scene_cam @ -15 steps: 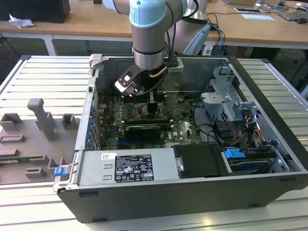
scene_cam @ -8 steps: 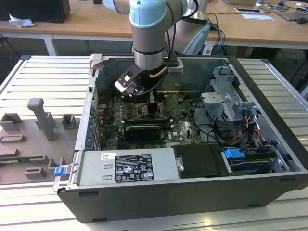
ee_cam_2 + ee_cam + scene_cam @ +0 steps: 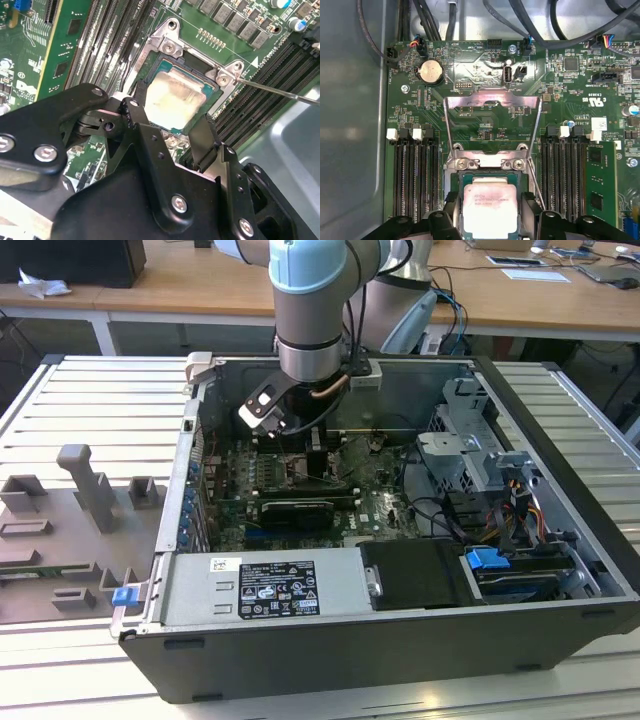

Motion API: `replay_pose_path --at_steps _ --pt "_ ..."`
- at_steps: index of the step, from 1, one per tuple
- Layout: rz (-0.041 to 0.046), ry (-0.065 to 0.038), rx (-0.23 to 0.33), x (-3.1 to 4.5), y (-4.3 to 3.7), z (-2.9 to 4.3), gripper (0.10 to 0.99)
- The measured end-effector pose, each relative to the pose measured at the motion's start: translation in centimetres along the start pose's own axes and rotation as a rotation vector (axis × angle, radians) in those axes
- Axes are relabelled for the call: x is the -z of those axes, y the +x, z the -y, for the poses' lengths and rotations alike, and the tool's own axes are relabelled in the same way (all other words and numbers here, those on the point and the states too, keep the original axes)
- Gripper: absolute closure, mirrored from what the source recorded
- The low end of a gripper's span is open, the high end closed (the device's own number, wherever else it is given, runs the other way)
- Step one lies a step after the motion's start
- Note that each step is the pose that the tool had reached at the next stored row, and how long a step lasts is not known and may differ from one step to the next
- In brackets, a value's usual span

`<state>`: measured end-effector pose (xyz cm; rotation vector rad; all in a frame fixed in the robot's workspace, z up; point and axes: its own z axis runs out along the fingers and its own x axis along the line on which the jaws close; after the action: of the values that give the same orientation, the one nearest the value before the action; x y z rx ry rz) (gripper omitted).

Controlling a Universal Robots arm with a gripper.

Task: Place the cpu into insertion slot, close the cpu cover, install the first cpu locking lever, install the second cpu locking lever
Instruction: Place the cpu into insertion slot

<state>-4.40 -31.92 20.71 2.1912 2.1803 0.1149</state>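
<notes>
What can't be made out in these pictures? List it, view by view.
- Second wrist view: the gripper covers one edge of the cpu and part of the slot, so whether the cpu sits flat cannot be told.
- First wrist view: the picture's edge cuts off part of the cpu.
- Exterior view: the arm and gripper hide the cpu and slot.

No legible print on cpu (image 3: 490, 205).

The arm (image 3: 310, 310) reaches straight down, wrist vertical; the gripper (image 3: 172, 127) hangs with its black fingers (image 3: 142, 125) spread apart.
</notes>
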Motion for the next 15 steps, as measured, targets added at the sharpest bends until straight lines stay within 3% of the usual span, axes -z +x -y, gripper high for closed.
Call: replay_pose_path --at_steps 3,4,6,7,8,9,10,11,15 --pt "0.0 0.0 0.0 0.34 0.01 -0.03 0.494" --pt "0.0 0.002 0.0 0.4 0.01 -0.06 0.627" --pt "0.0004 0.004 0.0 0.46 0.01 -0.09 0.745" --pt "0.0007 0.005 0.0 0.48 0.01 -0.1 0.745" --pt "0.0011 0.005 0.0 0.52 0.01 -0.1 0.804" --pt "0.0013 0.005 0.0 0.57 0.01 -0.11 0.925" --pt "0.0012 0.005 0.0 0.6 0.01 -0.11 0.925" --pt "0.0014 0.005 0.0 0.65 0.01 -0.11 0.98" --pt "0.0014 0.005 0.0 0.81 0.02 -0.13 0.98"
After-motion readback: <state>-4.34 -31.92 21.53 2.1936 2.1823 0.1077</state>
